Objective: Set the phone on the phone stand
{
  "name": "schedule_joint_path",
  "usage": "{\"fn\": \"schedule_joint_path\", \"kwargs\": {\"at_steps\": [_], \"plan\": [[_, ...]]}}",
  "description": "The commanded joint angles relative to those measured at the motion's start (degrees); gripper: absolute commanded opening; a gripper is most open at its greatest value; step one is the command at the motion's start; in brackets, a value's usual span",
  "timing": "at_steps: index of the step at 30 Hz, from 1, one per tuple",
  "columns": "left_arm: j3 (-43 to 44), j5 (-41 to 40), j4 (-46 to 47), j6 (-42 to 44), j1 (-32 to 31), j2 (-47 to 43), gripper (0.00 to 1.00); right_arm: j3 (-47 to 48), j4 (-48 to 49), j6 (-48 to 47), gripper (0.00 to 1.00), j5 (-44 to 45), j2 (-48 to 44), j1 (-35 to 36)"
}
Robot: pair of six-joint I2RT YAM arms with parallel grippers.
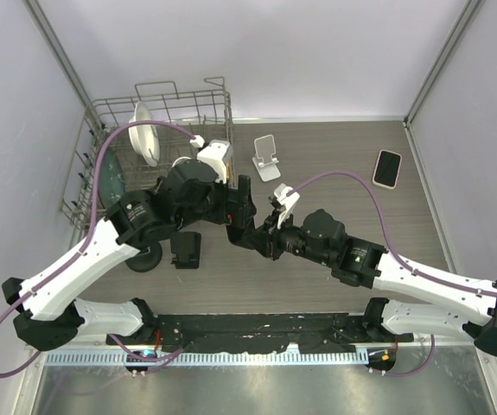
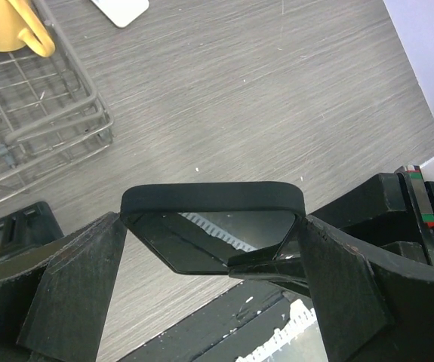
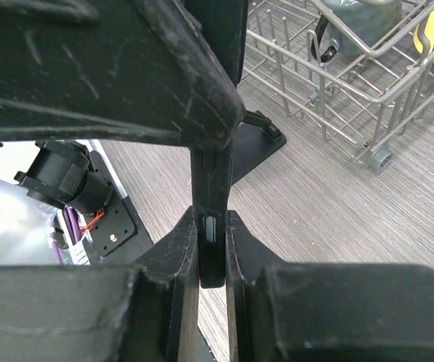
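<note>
"Where is the phone?"

"The black phone (image 2: 213,226) is held up off the worktop (image 1: 334,147), about mid-worktop, between the two arms. The right hand (image 3: 210,249) is clamped on its thin edge. The left hand (image 2: 213,222) is spread wide, one finger either side of the phone. Contact there I cannot tell."

"And the stand?"

"The white phone stand (image 1: 266,157) sits farther back, just beside the dish rack (image 2: 58,123). A second phone (image 1: 387,168) lies flat at far right."
</note>
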Motion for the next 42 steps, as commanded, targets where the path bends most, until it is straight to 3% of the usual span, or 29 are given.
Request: {"fn": "schedule_joint_path", "kwargs": {"at_steps": [1,3,11,19,25,28,30,33,34,35,36,38,42], "plan": [[1.63,1.78,3.02,1.00,0.44,0.07,1.00,2.89,5.84,-1.13,0.01,-0.53,-2.28,0.32],[1.63,1.78,2.84,1.09,0.53,0.42,1.00,2.89,5.75,-1.30,0.01,-0.53,-2.19,0.32],[2.33,0.11,1.44,1.09,1.15,0.68,0.84,2.89,5.22,-1.83,0.01,-0.44,-2.28,0.40],[2.60,0.55,0.91,1.27,1.32,1.30,0.86,2.98,5.05,-1.92,0.01,-0.71,-2.10,0.40],[2.77,1.08,0.73,1.97,1.24,1.39,0.66,3.24,5.13,-2.27,0.01,-0.79,-1.31,0.67],[2.86,0.90,0.38,2.50,1.24,1.65,0.48,3.50,5.13,-2.53,0.01,-0.62,-0.87,0.84],[2.86,0.47,0.12,2.76,1.24,1.56,0.28,3.59,5.13,-2.79,0.01,-0.88,-0.43,0.93],[2.25,-1.20,-0.67,3.46,1.24,1.30,0.03,3.68,5.22,-2.97,0.21,-0.79,-0.17,1.02],[1.99,-2.16,-1.02,3.64,1.32,0.86,0.00,3.68,5.14,-2.88,0.40,-0.88,0.18,1.02],[1.64,-3.04,-1.55,3.73,1.32,0.42,0.00,3.51,5.13,-2.71,0.50,-0.53,0.27,1.02],[0.50,-4.79,-1.73,4.42,1.32,-0.10,0.00,3.16,5.13,-2.53,0.71,-0.09,0.10,1.02],[-0.39,-6.65,-2.60,5.04,1.24,-2.21,0.00,2.37,6.10,-2.53,0.79,0.08,-0.69,1.02],[-4.50,-12.26,-3.22,5.57,1.32,-7.13,0.00,0.17,7.42,-1.83,0.80,3.24,-2.36,1.02]]}}
